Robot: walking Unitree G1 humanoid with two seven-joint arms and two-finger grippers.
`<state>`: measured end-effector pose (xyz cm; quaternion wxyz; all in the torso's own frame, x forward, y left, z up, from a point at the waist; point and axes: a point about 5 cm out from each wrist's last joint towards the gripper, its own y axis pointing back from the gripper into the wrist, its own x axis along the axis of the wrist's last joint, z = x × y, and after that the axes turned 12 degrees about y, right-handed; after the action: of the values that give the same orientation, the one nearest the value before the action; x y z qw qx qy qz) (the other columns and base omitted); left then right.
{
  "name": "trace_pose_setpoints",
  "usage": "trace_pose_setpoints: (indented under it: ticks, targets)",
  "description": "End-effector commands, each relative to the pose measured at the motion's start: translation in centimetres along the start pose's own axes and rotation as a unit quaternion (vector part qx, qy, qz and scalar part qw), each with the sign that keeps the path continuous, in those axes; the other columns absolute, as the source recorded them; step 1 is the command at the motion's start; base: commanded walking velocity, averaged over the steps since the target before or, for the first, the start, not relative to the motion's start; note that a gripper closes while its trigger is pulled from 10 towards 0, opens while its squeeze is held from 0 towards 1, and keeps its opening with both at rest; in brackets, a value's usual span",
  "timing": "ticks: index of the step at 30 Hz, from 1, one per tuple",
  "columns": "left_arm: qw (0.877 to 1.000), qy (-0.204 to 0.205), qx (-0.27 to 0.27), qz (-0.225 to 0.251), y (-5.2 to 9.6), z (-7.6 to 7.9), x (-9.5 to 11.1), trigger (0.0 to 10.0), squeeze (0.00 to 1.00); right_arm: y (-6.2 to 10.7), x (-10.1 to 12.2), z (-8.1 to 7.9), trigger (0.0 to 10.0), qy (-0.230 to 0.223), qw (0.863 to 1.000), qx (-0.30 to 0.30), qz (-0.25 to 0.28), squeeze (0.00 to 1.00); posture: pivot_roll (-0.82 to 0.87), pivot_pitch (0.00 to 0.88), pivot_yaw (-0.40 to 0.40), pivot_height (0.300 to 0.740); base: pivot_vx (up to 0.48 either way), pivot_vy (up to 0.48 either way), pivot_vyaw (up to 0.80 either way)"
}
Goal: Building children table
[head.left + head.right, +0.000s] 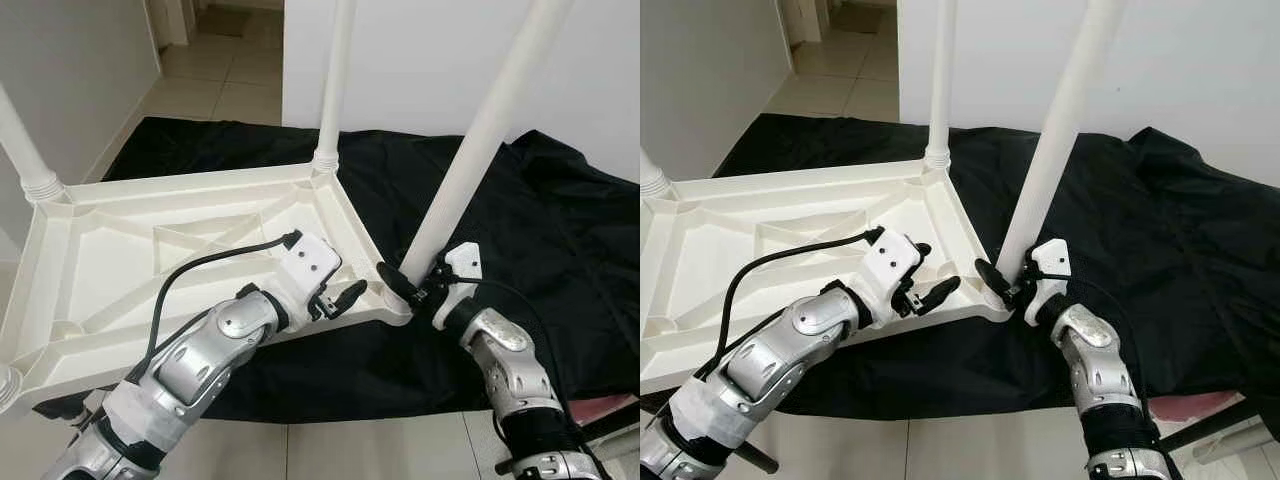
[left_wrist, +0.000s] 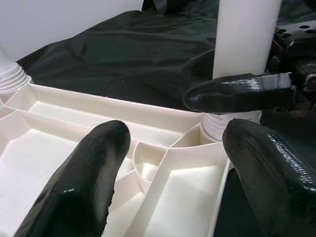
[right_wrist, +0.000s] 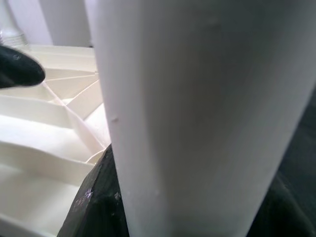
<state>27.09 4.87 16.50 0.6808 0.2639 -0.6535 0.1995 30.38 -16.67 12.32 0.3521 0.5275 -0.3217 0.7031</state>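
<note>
Right claw (image 1: pixel 412 282) round table leg (image 1: pixel 478 150), left claw (image 1: pixel 340 298) w/ fingers apart nearby.

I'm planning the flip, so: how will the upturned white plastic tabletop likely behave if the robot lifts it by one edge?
The white ribbed plastic tabletop probably stays stiff, given its cross-braced underside. It looks thin-walled, so likely light for its size. The tall white legs standing up from it may make it top-heavy and awkward to turn, and the black cloth under it could let it slide.

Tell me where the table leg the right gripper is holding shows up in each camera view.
Left eye: table leg, right of centre, leaning up-right.
Right eye: centre.
Left wrist: upper right, behind a black finger.
Right wrist: close up, across the middle.
Shared landmark: the upturned tabletop corner socket where it seats.
</note>
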Motion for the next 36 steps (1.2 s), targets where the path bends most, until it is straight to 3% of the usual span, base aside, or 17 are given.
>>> trace_pose_setpoints:
  ticks: [1,12,20,26,30,36]
  targets:
    - [0.993,0.003,-0.120,-0.022,-0.1,1.4,-0.2,10.0,0.00,0.1,-0.4,-0.4,10.0,-0.006,1.000,-0.008,-0.006,0.00,-0.04,0.000,-0.029,0.740,0.000,0.000,0.00]
    - [0.994,0.002,-0.111,-0.021,-0.4,1.6,-0.8,10.0,0.00,0.6,-0.6,-1.0,10.0,0.000,0.992,-0.123,-0.036,0.00,-0.06,0.000,-0.039,0.740,0.000,0.000,0.00]
    - [0.995,-0.003,-0.099,-0.016,-0.1,1.6,-1.3,10.0,0.00,0.2,-0.6,-3.4,10.0,-0.042,0.975,-0.210,-0.053,0.00,-0.06,0.000,-0.030,0.740,0.000,0.000,0.00]
    - [0.995,-0.010,-0.095,-0.013,0.1,1.6,-1.4,10.0,0.00,-0.1,-0.7,-3.9,10.0,-0.045,0.968,-0.238,-0.063,0.00,-0.05,0.000,-0.034,0.740,0.000,0.000,0.00]
    - [0.997,-0.023,-0.069,-0.001,0.1,0.8,-1.2,10.0,0.00,-0.6,-0.7,-4.5,10.0,-0.061,0.954,-0.283,-0.079,0.00,-0.02,0.000,-0.050,0.740,0.000,0.000,0.00]
    - [0.998,-0.027,-0.061,0.006,0.4,0.5,-1.2,10.0,0.00,-0.5,-0.4,-4.8,10.0,-0.060,0.951,-0.294,-0.081,0.00,-0.02,0.000,-0.054,0.740,0.000,0.000,0.00]
